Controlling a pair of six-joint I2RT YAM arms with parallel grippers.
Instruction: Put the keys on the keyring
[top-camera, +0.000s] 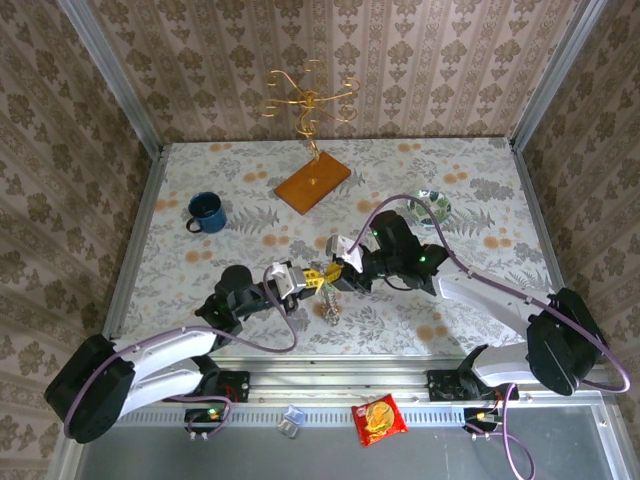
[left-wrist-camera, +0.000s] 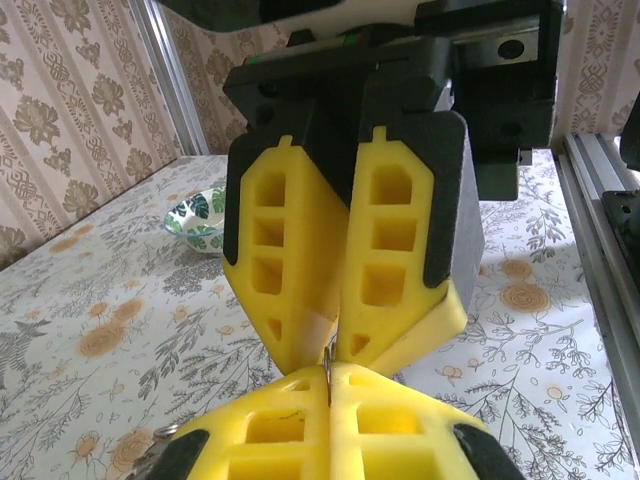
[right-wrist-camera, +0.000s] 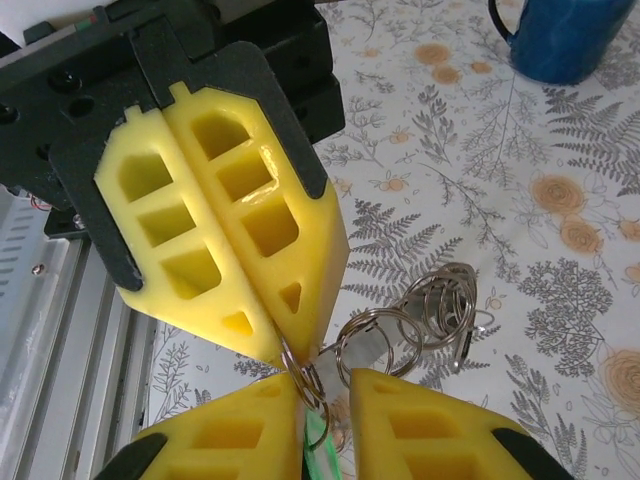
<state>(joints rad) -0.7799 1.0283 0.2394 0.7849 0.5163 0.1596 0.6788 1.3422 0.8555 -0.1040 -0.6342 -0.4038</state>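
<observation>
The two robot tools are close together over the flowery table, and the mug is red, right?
Almost. The mug is blue, not red, which is clear in the top external view. The rest is right: the left tool and the right tool are close together, tip to tip, over the flowery table.

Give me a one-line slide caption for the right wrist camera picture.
The left gripper and right gripper meet tip to tip at a cluster of metal rings, blue mug behind.
</observation>
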